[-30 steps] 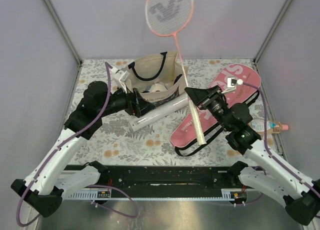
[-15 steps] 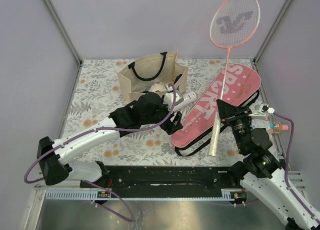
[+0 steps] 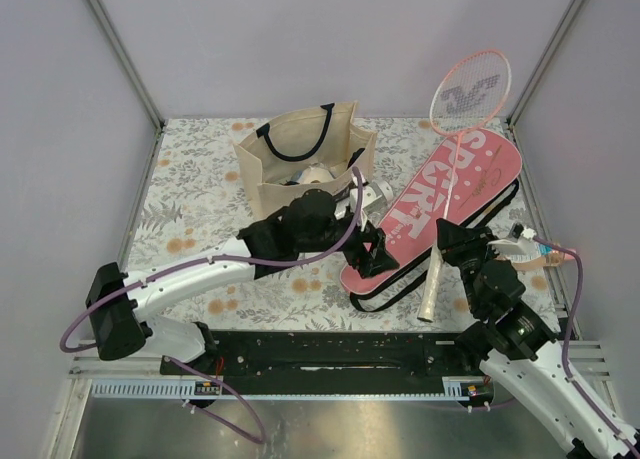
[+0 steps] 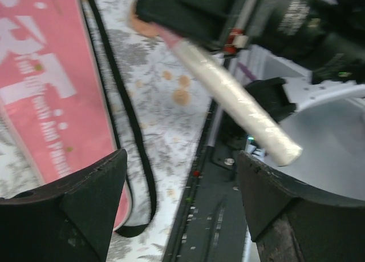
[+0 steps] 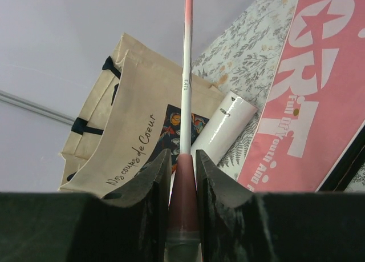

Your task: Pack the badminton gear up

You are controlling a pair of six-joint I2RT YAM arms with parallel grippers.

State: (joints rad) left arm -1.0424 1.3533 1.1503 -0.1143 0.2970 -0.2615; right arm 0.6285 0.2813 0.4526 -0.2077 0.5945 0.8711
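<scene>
Two grippers, one racket (image 3: 468, 89) held.
Right gripper (image 5: 183, 159) clamps its shaft cone; left gripper (image 4: 182, 170) gapes wide, seemingly empty, pink cover (image 4: 45, 91) beside one finger.

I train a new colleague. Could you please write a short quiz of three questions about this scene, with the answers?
1. Open question: which gripper holds the racket?
2. Multiple choice: which word is printed on the pink cover? A. SPORT B. TENNIS C. SMASH
3. True or false: the left gripper is shut on the pink cover.

Key:
1. The right gripper; it is shut on the racket just above the handle.
2. A
3. False; its jaws are open and hold nothing.
</scene>
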